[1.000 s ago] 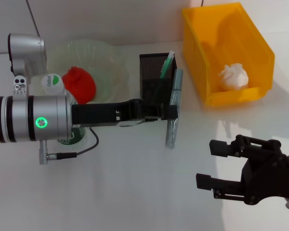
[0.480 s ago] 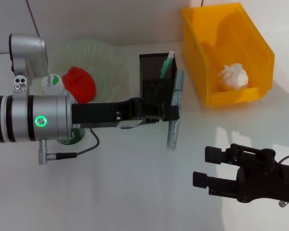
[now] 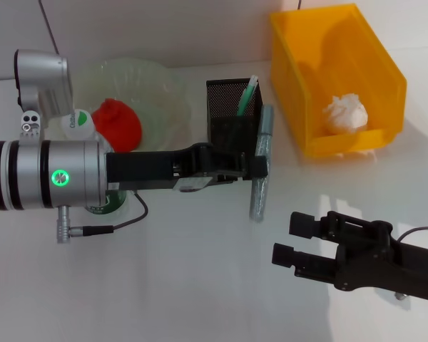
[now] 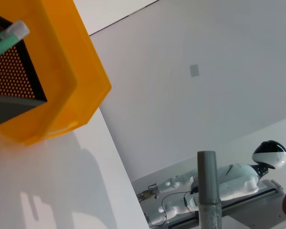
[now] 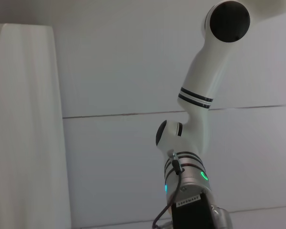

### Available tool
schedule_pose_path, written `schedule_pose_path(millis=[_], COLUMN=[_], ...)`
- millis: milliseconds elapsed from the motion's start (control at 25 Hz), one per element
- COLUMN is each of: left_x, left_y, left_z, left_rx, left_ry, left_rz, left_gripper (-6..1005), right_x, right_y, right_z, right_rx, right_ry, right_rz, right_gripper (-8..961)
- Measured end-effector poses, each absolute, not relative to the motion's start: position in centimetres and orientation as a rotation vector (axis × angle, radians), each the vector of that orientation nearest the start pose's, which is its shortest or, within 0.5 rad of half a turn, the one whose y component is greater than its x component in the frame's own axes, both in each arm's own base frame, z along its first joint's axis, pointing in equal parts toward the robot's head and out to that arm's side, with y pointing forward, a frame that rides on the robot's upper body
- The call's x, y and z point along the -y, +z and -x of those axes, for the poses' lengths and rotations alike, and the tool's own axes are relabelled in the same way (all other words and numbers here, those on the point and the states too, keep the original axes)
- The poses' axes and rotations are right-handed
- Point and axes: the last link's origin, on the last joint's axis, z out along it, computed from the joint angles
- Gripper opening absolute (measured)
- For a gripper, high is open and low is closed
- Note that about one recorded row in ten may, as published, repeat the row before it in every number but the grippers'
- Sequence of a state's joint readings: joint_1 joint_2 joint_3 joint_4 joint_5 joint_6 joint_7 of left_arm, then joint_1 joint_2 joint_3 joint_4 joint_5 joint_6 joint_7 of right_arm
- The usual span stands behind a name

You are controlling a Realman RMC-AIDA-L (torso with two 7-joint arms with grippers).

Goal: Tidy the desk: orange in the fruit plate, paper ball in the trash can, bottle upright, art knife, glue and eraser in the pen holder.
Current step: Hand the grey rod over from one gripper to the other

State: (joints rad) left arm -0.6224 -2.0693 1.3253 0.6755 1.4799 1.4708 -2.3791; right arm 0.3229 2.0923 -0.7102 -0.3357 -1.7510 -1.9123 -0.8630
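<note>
My left gripper (image 3: 254,168) is shut on a long grey art knife (image 3: 257,197) and holds it tilted just right of the black mesh pen holder (image 3: 228,117). A green stick with a white cap (image 3: 247,95) stands in the holder. The knife's end also shows in the left wrist view (image 4: 209,191). The orange (image 3: 118,122) lies in the clear fruit plate (image 3: 164,89). The bottle (image 3: 76,122) stands upright, partly hidden behind my left arm. The paper ball (image 3: 346,112) lies in the yellow bin (image 3: 299,107). My right gripper (image 3: 291,239) is open and empty at the front right. No eraser shows.
The yellow bin stands at the back right, close to the pen holder; its corner shows in the left wrist view (image 4: 66,81) beside the holder's mesh (image 4: 9,71). The white table (image 3: 200,285) is bare in front of my left arm.
My right gripper has moved left, still open. My left gripper holds the knife in nearly the same place.
</note>
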Motion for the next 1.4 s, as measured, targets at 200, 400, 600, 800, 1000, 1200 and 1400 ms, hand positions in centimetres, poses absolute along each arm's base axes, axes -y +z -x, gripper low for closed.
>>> schedule_pose_path(millis=[200,400,600,800,1000,1200,1400], left_x=[-33.4,-33.4,-33.3,-33.3,-33.2,-33.2,-33.1], left_y=[-5.1,-5.2,-5.2,-5.3,-5.3,-5.3,-5.3], left_z=[15.5,15.6,15.6,15.6,15.7,15.7,15.8], left_rx=[1.880,1.891,1.904,1.911,1.915,1.914,1.918], left_ry=[-0.880,-0.872,-0.865,-0.862,-0.860,-0.859,-0.862], left_rz=[2.744,2.741,2.738,2.737,2.738,2.739,2.736], left_gripper=[125,125,125,125,125,125,124], right_x=[-22.0,-22.1,-22.2,-22.5,-22.7,-22.8,-22.8], right_y=[-2.4,-2.5,-2.5,-2.7,-3.0,-3.1,-3.4], right_z=[-27.3,-27.3,-27.0,-26.9,-26.8,-26.7,-26.7], right_rx=[1.509,1.534,1.544,1.551,1.566,1.563,1.566], right_ry=[0.500,0.479,0.473,0.449,0.420,0.399,0.390], right_rz=[1.623,1.596,1.555,1.524,1.499,1.474,1.471], right_gripper=[631,628,625,621,618,615,611])
